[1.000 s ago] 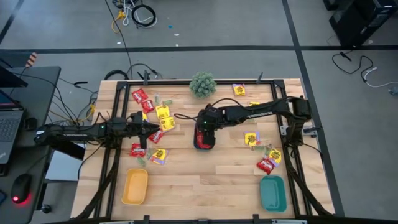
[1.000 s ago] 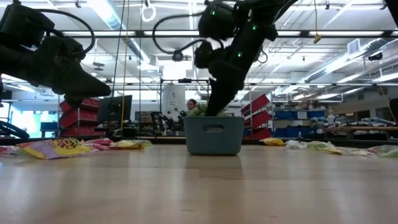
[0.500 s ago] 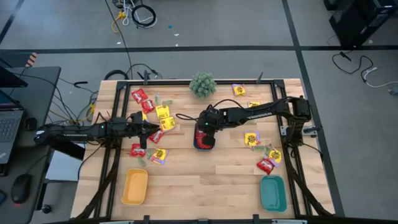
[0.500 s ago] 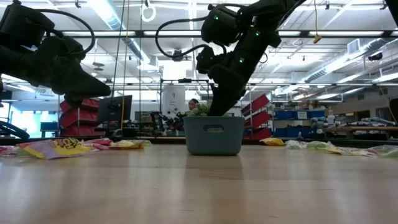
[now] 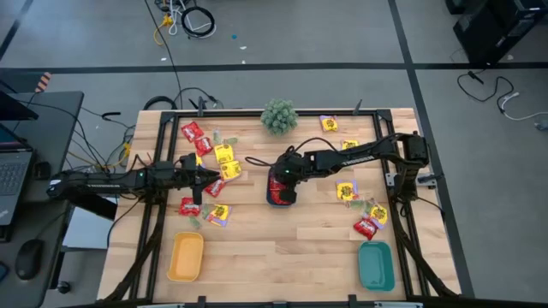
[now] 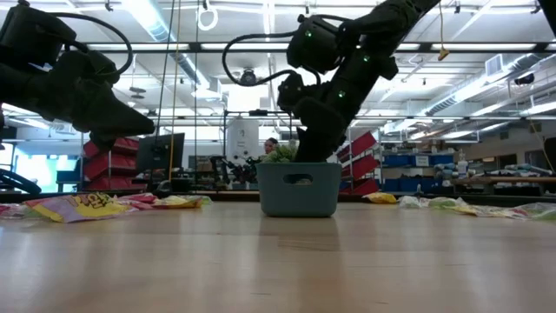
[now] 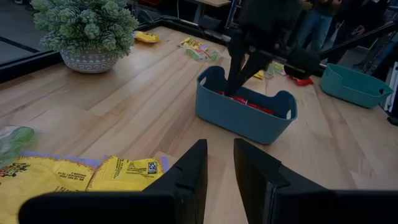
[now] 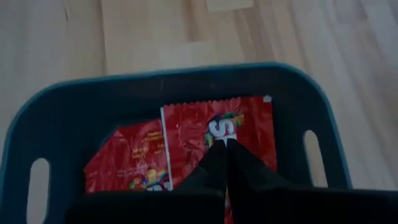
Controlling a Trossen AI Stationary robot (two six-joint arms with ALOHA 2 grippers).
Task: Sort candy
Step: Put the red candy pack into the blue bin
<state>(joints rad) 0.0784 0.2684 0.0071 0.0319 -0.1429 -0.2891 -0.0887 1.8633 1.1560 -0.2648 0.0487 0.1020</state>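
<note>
Candy, red packets [image 8: 214, 140]: two shiny red packets lie flat in the dark teal bin [image 5: 282, 190] at mid-worktop; white lettering shows on one, an "S" being all that can be read

Candy, unsorted: red and yellow packets [image 5: 224, 154] with small pale green ones scattered on the worktop's [image 5: 282, 244] left side; further yellow and red packets [image 5: 368, 226] on the right side and a yellow one [image 5: 329, 123] near the far edge. Yellow packets carry dark print and a square code patch, not readable

Progress, judged: early; two reds binned, most of the candy left loose. Yellow tray [image 5: 186, 257] and teal tray [image 5: 376, 265] at the near edge appear to hold nothing

Right gripper [image 8: 225, 152]: inside the bin just over the red packets, jaws pressed together, nothing visibly between them

Left gripper [image 7: 217, 168]: above the left-hand pile, jaws a narrow gap apart, nothing seen between them

Other: spiky green plant ball [image 5: 279, 115] in a pot at the far edge
</note>
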